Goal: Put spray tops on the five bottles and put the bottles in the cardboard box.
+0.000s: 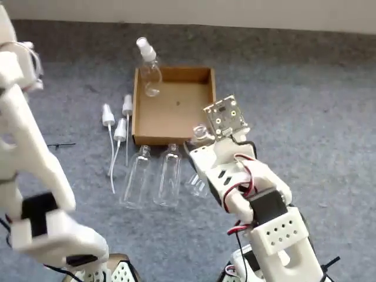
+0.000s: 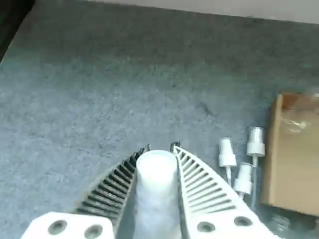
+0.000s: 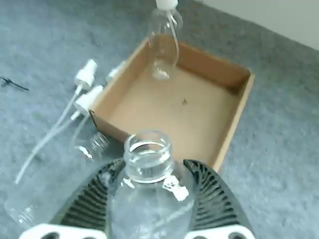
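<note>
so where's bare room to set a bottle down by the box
Bare: the cardboard box floor beside the capped bottle, and carpet right of the box. Crowded: spray tops left of it, bottles lying along its near side.

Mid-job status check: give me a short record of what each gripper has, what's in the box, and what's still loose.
left gripper: shut on a spray top
right gripper: shut on an open bottle, no top fitted
cardboard box: one capped bottle leaning in a corner
loose spray tops: three on the carpet, beside the box
lying bottles: two, uncapped, side by side near the box
</note>
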You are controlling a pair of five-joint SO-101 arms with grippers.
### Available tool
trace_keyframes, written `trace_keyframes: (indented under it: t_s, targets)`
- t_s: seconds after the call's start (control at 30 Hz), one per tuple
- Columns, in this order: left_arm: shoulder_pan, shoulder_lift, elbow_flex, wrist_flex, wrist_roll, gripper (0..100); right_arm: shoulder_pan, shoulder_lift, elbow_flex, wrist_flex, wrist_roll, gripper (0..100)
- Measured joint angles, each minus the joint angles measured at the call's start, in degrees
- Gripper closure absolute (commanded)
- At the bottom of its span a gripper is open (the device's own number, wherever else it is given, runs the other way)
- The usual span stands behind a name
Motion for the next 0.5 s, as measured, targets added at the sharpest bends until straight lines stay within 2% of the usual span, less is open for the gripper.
trace_keyframes:
  t_s: [0.17, 0.27, 0.37, 0.5]
  targets:
    - [13.5, -23.5, 19.6, -0.4, 0.0, 100, -3.2, -4.8, 10.0, -12.2, -2.7, 99.5]
    - [22.4, -34.2, 27.4, -5.5, 0.0, 100, -3.7, -9.1, 16.3, -16.5, -3.2, 99.5]
    - [28.9, -40.2, 33.8, -12.4, 0.4, 100, -3.8, -14.7, 20.4, -17.5, -3.3, 99.5]
    - [36.7, -40.8, 39.6, -22.1, 2.0, 100, -4.0, -23.6, 23.7, -17.9, -3.3, 99.5]
